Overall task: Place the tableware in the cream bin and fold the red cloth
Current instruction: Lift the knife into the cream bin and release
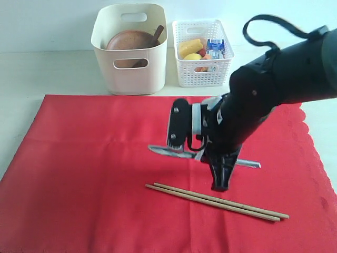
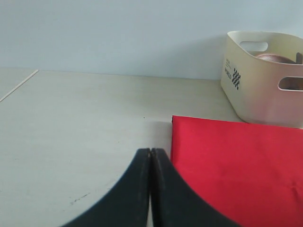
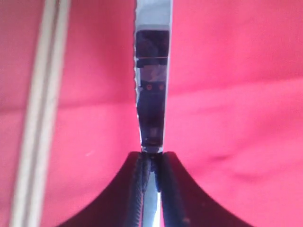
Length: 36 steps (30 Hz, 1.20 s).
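While fingers (image 3: 135, 194) pinch the knife (image 3: 151, 94), chopsticks (image 3: 40, 118) lie just beside.

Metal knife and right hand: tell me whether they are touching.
Touching. The right wrist view shows the right hand closed on the metal knife, with the handle pinched in its grip.

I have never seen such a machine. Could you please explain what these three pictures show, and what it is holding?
It is a robot with two arms. The wide picture is from a camera off the arms; the two others look out from each wrist. The right arm's fingers are shut on a metal knife over the red cloth, near the chopsticks. The left arm's fingers are shut and empty. Behind, a cream bin holds a brown plate and wooden spoon; a white basket holds food.
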Motion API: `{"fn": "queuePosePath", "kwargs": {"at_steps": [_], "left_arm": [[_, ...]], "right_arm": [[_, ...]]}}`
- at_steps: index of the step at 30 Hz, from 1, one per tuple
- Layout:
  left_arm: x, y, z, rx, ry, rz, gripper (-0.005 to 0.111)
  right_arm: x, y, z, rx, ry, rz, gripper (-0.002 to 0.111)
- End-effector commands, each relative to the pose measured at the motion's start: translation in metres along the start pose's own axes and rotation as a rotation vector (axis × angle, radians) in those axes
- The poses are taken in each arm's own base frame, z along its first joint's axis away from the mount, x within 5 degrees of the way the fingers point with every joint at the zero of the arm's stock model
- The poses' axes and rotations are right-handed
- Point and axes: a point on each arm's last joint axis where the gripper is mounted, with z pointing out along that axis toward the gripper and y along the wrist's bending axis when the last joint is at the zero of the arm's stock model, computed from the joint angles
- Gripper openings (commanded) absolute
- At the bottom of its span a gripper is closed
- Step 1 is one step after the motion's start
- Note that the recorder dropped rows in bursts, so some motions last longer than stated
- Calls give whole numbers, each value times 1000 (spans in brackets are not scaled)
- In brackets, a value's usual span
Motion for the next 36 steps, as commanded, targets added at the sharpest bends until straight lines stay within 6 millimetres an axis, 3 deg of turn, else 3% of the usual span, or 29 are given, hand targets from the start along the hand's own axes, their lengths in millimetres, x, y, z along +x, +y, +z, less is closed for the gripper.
{"fn": "queuePosePath", "kwargs": {"at_steps": [1, 7, 11, 26, 30, 36], "left_arm": [[0, 0, 0, 8, -5, -9, 3], [0, 0, 0, 8, -5, -7, 3], [0, 0, 0, 8, -5, -7, 3], [0, 0, 0, 8, -5, -7, 3], [0, 0, 0, 8, -5, -7, 3], [0, 0, 0, 8, -5, -7, 3]], "right_arm": [[-17, -17, -37, 227, -222, -17, 0], [-43, -42, -74, 569, -577, -6, 0], [-57, -61, -79, 653, -707, 131, 0], [-132, -138, -44, 604, -921, 460, 0], [-144, -151, -34, 597, -962, 522, 0], [-148, -163, -21, 544, -1013, 764, 0]]}}
